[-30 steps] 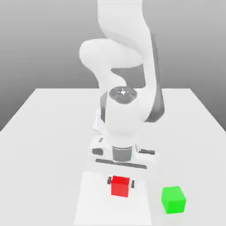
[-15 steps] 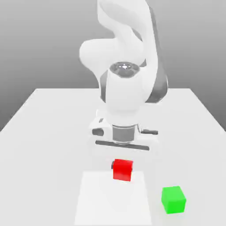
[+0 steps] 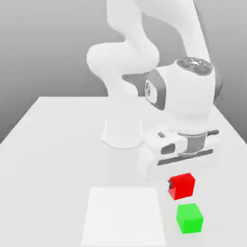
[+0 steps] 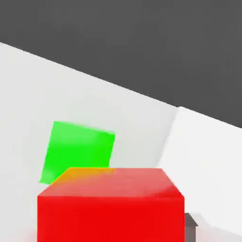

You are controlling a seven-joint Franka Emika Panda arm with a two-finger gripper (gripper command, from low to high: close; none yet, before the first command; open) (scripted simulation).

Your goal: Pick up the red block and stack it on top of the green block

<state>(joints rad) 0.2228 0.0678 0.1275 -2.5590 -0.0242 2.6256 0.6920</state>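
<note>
- The big pale table (image 3: pixel 48 159) holds everything up. It looks flat, so a tower should stand well on it.
- The white robot arm (image 3: pixel 188 91) leans over toward the exterior view's right. I think the step now is to carry the block across, so it should go slowly and not swing.
- The flat white square (image 3: pixel 124 217) lies on the table. The tower does not go there, so the arm should leave it alone.
- The gripper (image 3: pixel 181 185) is closed on the red block and holds it up in the air. It should keep a firm squeeze until the block sits down safely, and only then let go.
- The red block (image 3: pixel 183 188) is up off the table, near the green one but not on top of it. Keep it high enough, or its bottom could bump the other block and push it away.
- The green block (image 4: pixel 78 149) is the same size. It sits on the table beside the white square, at the exterior view's right. In the hand view the two blocks are turned differently, so a little twist would help. Line up the sides, get the middles together, then come straight down softly.
</note>
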